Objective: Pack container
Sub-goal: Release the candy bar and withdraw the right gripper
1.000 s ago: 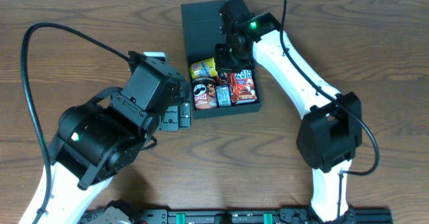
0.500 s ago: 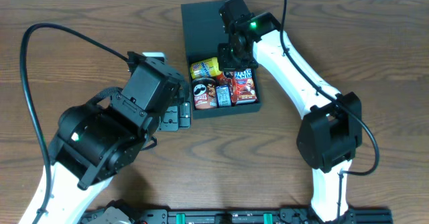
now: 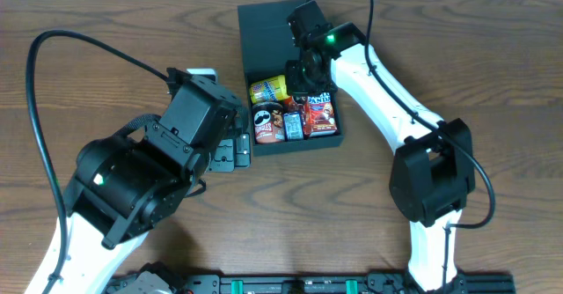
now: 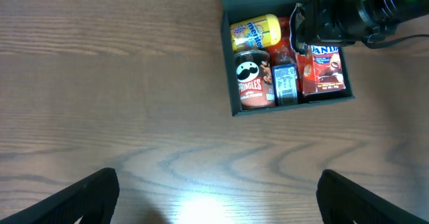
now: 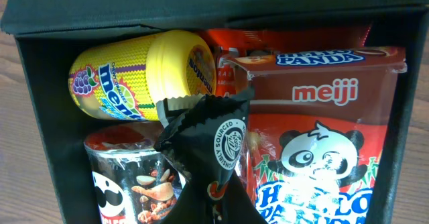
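- While the left arm is idling beside the box, the right gripper (image 3: pixel 307 65) is hovering over the far half of the container (image 3: pixel 262 23); over the last second it has been sinking slightly toward the snacks, and the snacks below do not appear to have shifted.
- The container is sitting at the far middle of the table (image 3: pixel 106 12), its lid lying flat and open on the far side; the snacks are filling the near compartment.
- In the right wrist view a dark packet (image 5: pixel 216 143) is standing crumpled between the yellow Mentos bottle (image 5: pixel 134 73), the Pringles can (image 5: pixel 131 180) and the Hello Panda box (image 5: pixel 322 137); it is reaching the bottom edge of the view, right where the fingers should be.
- Those fingers are not showing clearly, so I cannot tell whether the right gripper is clamping the packet or has let it go; possibly it is only now lowering it in.
- The left gripper (image 4: pixel 218 180) is waiting released, its fingers (image 4: pixel 94 190) spread wide at the view's lower corners, just beside the container's left wall and touching nothing.
- Judging by the small descent, the packet is probably being put in place; the container is looking nearly full, and the lid is still waiting to be folded shut.
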You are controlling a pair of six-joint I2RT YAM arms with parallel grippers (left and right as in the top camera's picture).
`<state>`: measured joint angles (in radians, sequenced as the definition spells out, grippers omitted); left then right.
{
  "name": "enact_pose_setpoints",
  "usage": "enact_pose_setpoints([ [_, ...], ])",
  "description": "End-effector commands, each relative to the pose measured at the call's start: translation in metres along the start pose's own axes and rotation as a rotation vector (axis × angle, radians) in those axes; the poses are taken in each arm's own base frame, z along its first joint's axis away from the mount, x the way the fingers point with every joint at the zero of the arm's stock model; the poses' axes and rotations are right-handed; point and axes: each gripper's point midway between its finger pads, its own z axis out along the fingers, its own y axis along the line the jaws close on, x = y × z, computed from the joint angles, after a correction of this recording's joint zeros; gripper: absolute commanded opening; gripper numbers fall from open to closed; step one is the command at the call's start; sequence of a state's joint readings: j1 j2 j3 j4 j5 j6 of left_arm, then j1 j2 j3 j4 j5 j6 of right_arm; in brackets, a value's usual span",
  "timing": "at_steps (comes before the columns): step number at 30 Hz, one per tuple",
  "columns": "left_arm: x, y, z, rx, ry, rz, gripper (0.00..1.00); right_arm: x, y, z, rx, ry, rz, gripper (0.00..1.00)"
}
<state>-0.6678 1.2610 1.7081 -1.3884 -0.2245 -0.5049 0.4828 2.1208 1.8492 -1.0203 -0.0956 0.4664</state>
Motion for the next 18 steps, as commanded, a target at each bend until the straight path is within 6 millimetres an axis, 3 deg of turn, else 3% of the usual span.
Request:
enact_pose_setpoints([
  [1,-0.0022,0.0020,-0.0028,-0.006,-0.010,-0.019,0.95,0.0040,0.0024,0.0059,0.011,0.008,-0.003,0.02],
  [5,-0.0021,0.0021,-0.0028,-0.007,-0.010,-0.019,0.95,0.0063,0.0076,0.0066,0.009,0.007,-0.011,0.02],
  [7,-0.0018,0.0016,-0.0028,-0.004,-0.008,-0.019,0.95,0.0047,0.0080,0.0068,0.020,-0.006,0.013,0.08],
  [15,-0.0004,-0.0004,-0.0028,0.008,0.000,-0.018,0.95,-0.0013,-0.0008,0.0063,0.075,-0.044,0.047,0.02],
  [16,-0.0005,-0.0004,-0.0028,0.008,0.000,-0.018,0.95,-0.0013,-0.0008,0.0063,0.075,-0.043,0.047,0.05],
  [18,-0.0004,-0.0004,-0.0028,0.008,0.000,-0.018,0.95,-0.0011,-0.0006,0.0063,0.075,-0.043,0.047,0.27],
])
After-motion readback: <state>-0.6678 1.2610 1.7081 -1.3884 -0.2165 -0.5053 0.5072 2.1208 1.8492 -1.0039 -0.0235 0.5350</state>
